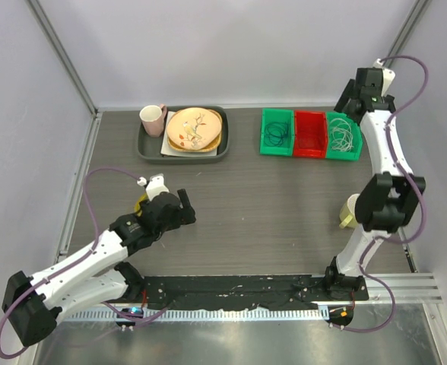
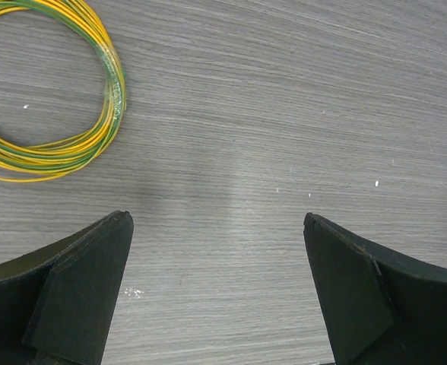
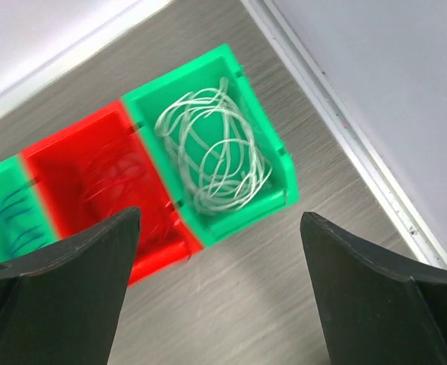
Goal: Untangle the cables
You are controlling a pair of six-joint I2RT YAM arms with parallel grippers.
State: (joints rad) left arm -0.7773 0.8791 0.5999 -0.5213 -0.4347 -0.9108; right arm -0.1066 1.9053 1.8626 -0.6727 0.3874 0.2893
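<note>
Bright, even, diffuse light; shadows faint, soft. Overhead view sharp. Left wrist view crisp on table [image 2: 284, 114] grain. Right wrist view blurred: bins [image 3: 242, 217], red cables [image 3: 117, 179] smeared.

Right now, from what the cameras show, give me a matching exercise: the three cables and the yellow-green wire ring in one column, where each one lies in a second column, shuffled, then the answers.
Things
1. white cable
2. red cable
3. dark blue cable
4. yellow-green wire ring

Places
A. bare table, just to the left of the left tool
B. left green bin
C. right green bin
D. red bin, in the middle of the row

Pairs: 1-C, 2-D, 3-B, 4-A
</note>
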